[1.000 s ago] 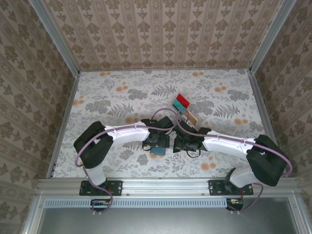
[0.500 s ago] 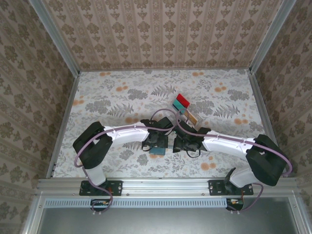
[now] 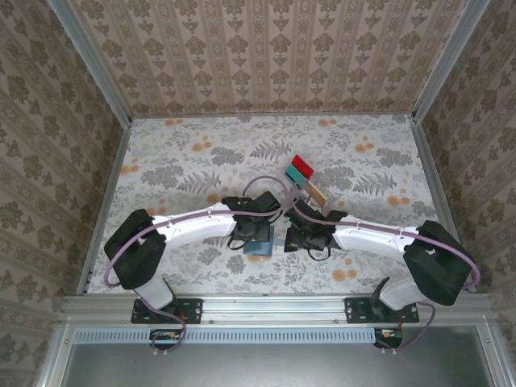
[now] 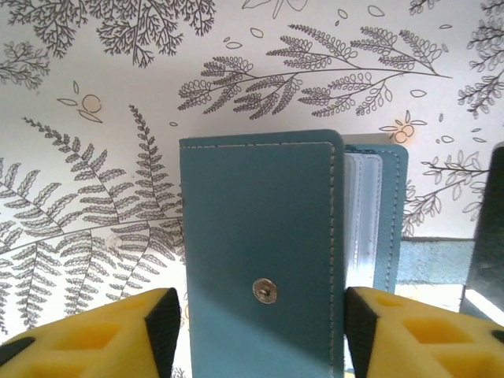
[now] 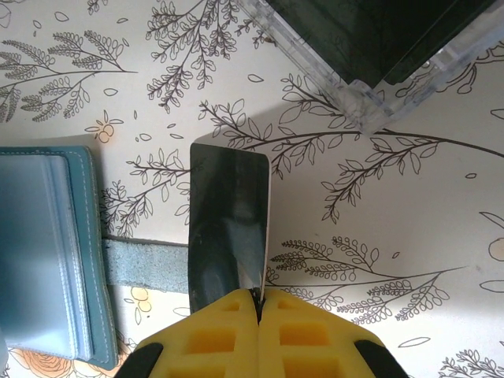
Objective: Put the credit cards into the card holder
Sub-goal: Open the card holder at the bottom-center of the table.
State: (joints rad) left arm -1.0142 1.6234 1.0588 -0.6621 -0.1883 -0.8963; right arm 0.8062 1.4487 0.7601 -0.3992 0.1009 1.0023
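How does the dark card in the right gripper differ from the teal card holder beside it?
The credit card is near black and a single thin sheet; the card holder is teal, thicker, with a snap stud and clear sleeves. The credit card is pinched at one end by the right gripper; the card holder sits between the left gripper's spread fingers. Both are rounded-cornered rectangles.

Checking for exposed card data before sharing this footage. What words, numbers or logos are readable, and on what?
None is readable.
The card holder: plain cover, blank snap, no lettering.
The dark card in the right gripper: no print shows.
The cards in the rack: too small to read.
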